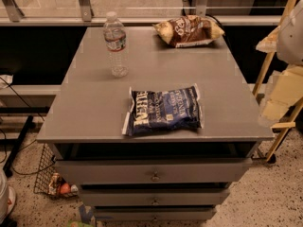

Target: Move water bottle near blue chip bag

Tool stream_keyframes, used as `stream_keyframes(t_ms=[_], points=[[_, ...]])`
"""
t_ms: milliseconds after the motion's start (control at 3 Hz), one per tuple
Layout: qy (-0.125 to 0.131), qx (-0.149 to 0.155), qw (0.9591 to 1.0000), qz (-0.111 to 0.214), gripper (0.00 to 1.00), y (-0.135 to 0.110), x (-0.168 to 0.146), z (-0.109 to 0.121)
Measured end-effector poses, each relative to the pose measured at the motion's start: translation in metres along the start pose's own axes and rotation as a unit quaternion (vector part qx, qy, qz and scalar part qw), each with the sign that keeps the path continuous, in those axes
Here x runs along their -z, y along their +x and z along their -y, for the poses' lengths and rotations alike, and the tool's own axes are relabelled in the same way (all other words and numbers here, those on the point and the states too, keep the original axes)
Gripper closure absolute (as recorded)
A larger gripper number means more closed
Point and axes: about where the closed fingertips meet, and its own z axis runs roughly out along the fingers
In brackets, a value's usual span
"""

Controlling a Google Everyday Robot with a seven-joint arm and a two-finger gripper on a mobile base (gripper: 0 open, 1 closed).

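- Clear plastic water bottle [115, 44] stands upright at the far left of the grey cabinet top [90, 105], well apart from the blue chip bag [163, 110] lying flat near the front edge.
- I judge it light, smooth and thin-walled, easy to tip or crush, so I'd take its body below the label, gently.
- My gripper is in view at the right edge, and it is released.
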Motion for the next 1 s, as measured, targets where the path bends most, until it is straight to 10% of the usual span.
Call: stream_keyframes(t_ms=[667, 1000], points=[[0.005, -0.012, 0.9997, 0.018, 0.0, 0.001, -0.004, 0.009], [0.01, -0.038, 0.9955, 0.086, 0.0, -0.007, -0.022, 0.056]])
